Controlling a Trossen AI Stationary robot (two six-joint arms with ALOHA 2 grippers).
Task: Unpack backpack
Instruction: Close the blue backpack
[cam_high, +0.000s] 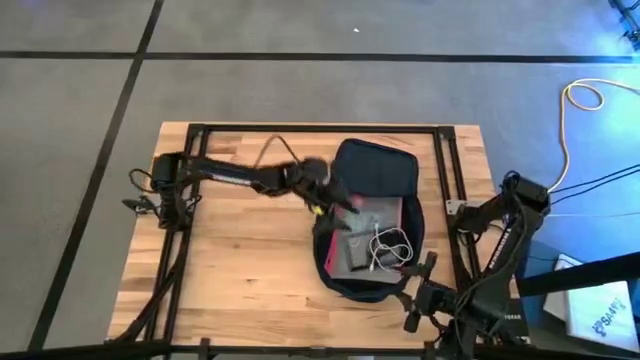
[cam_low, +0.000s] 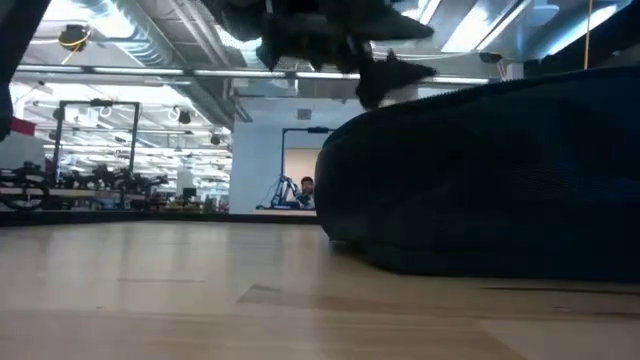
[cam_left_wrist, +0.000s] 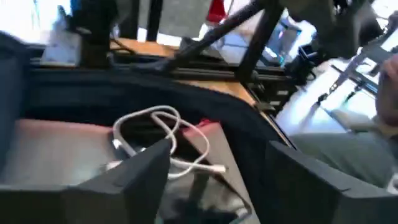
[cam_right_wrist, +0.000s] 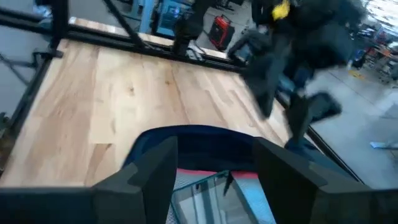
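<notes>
Backpack (cam_high: 372, 170) lying open on the right half of the wooden table (cam_high: 230, 250), flap thrown back toward the far edge, main compartment gaping wide. Inside, in plain sight: a clear red-edged pouch (cam_high: 378, 212), a coiled white cable (cam_high: 388, 243) lying on top of it, and a dark flat item (cam_high: 352, 257) nearer the front edge. Seen from table height as a big dark mound (cam_low: 480, 190) filling the right side.

Left gripper (cam_high: 335, 200) reaching in from the left, hovering at the left rim of the open backpack, over the pouch. Fingers (cam_left_wrist: 140, 171) spread apart in the wrist view, nothing between them, white cable (cam_left_wrist: 165, 134) and pouch (cam_left_wrist: 56, 149) just beyond.

Right gripper (cam_high: 415, 300) parked at the near right corner, just off the near edge of the backpack. Fingers (cam_right_wrist: 152, 168) open wide too, empty, looking across the backpack's rim (cam_right_wrist: 199, 134) at the left arm (cam_right_wrist: 298, 43) on the other side.
</notes>
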